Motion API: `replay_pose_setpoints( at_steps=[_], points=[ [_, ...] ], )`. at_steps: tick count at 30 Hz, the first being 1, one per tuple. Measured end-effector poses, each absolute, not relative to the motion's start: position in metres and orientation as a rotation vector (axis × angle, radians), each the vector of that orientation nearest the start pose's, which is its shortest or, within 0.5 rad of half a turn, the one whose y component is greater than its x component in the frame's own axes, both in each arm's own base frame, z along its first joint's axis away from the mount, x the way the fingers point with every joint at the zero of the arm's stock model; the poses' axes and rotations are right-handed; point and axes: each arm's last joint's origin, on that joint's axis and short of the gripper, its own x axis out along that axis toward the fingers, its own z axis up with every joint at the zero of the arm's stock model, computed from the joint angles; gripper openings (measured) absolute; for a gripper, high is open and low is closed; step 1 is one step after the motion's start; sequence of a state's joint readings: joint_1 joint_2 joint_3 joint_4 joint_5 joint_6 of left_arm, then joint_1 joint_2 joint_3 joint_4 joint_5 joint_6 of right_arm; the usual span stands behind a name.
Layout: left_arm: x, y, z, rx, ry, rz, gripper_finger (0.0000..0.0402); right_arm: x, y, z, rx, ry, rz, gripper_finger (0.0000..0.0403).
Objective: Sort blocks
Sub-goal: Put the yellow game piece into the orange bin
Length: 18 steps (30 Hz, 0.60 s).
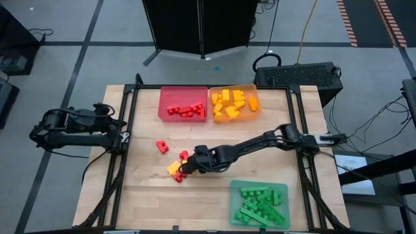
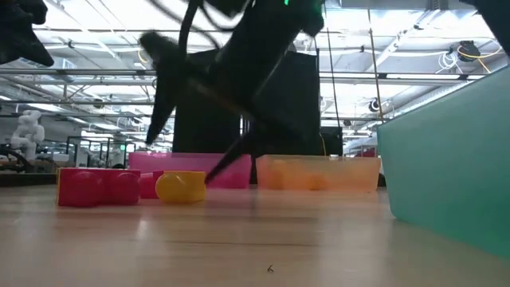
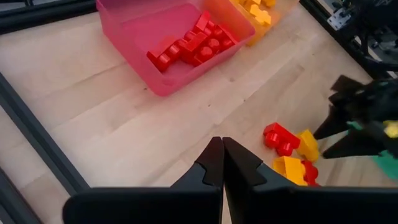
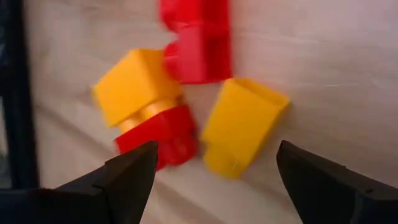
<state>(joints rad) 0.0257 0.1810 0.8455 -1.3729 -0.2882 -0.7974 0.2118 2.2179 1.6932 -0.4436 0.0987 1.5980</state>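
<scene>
Leftmost, the left pincer is seen parked at the left edge of the surface, its fingers pressed fully together and nothing held; it lies well apart from any loose block. To its right, a lone red block lies on the bare wood, left of centre. Further right, a small cluster of red and yellow blocks is gathered near the middle of the surface, and the right pincer is reached across from the right side to hang just over it, so the right arm is by far the nearer one. Its fingers are spread wide and nothing is gripped. In the right wrist view, a yellow block is framed between the two fingers, just ahead of them, with its long axis running roughly along the reach rather than across the gap; a yellow-on-red stacked pair sits touching it on one side, close to one finger. The coming closure is judged to turn on that crowding. At the far edge, the red tray and the orange tray sit side by side, each already holding blocks, and the green tray lies at the near right.
</scene>
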Motion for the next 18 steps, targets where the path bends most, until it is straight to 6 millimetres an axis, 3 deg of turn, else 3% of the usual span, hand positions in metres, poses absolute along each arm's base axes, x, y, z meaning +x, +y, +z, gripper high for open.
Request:
replay_pose_setpoints(
  at_steps=[6, 18],
  points=[
    [-0.012, 0.008, 0.287, -0.59, 0.563, 0.538, 0.0002, 0.47, 0.09, 0.139, 1.376, 0.826, -0.747, 0.0322],
    [-0.012, 0.008, 0.287, -0.46, 0.597, 0.488, 0.0002, 0.47, 0.057, 0.132, 1.49, 0.867, -0.871, 0.0311]
  ],
)
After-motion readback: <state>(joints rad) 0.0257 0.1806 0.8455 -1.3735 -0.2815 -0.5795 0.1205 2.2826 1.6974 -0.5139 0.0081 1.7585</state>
